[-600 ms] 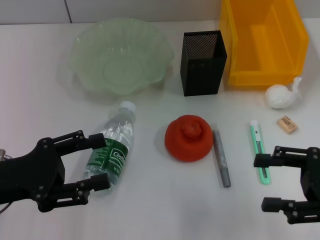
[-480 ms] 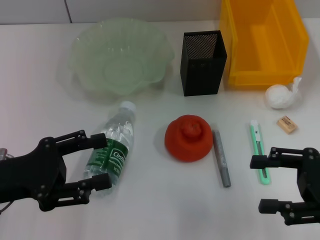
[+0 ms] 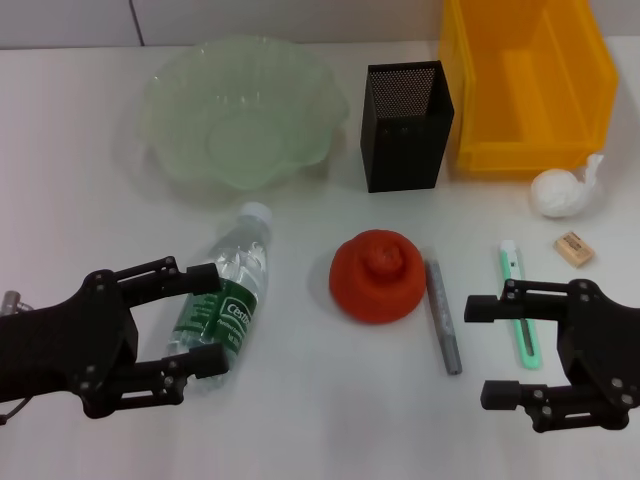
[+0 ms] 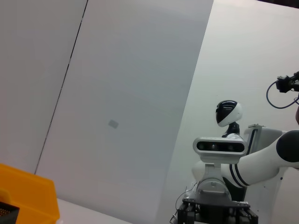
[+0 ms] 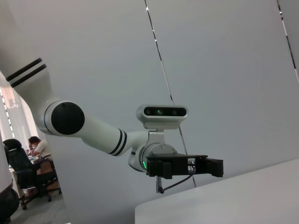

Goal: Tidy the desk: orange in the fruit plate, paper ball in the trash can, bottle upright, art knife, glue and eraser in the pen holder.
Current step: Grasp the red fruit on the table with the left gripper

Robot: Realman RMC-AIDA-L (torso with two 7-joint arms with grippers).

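Grippers spread wide above an untidied desk.
Left gripper (image 3: 195, 325) hovers above the lying bottle (image 3: 224, 295), left of the orange (image 3: 379, 275); right gripper (image 3: 492, 350), jaws apart, hovers right of it by the art knife (image 3: 520, 305). Squeezing the round bottle off-centre could roll it away.

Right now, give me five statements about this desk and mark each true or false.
1. The bottle lies on its side. True.
2. The orange sits in the fruit plate. False: it rests on the table between bottle and glue stick.
3. The paper ball is outside the yellow bin. True.
4. The pen holder holds the art knife. False: the knife lies on the table.
5. The left gripper is open above the bottle. True.
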